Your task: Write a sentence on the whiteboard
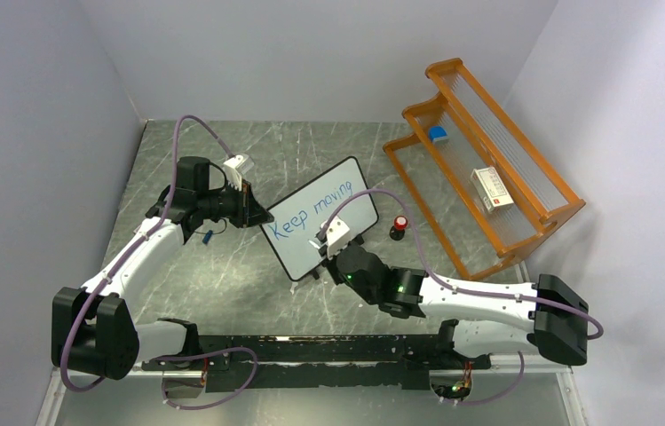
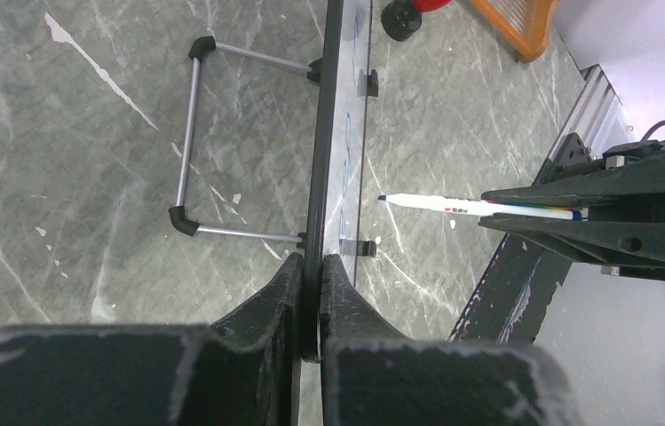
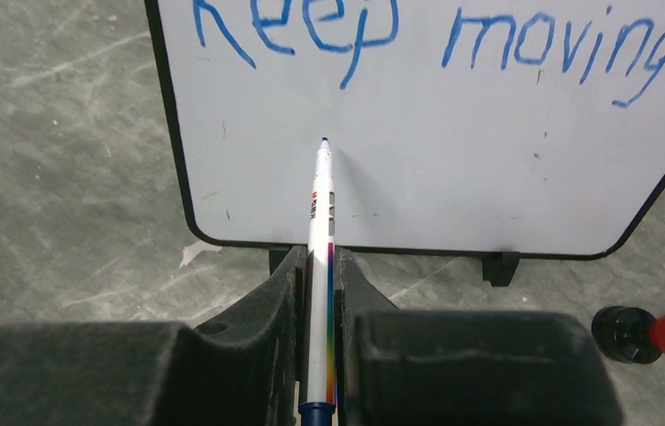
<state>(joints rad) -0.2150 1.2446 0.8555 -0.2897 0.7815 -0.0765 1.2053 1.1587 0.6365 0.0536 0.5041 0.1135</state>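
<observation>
From above, the whiteboard (image 1: 296,252) stands propped mid-table, and the sentence (image 1: 315,211) reads only "Keep moving". In the left wrist view, the left gripper (image 2: 312,264) is pinched tight on the board's edge, likely to steady it against pen pressure. In the right wrist view, the right gripper (image 3: 320,257) is clamped on a marker (image 3: 321,191), its tip close to the blank area under "Keep" — apparently ready for the second line.
</observation>
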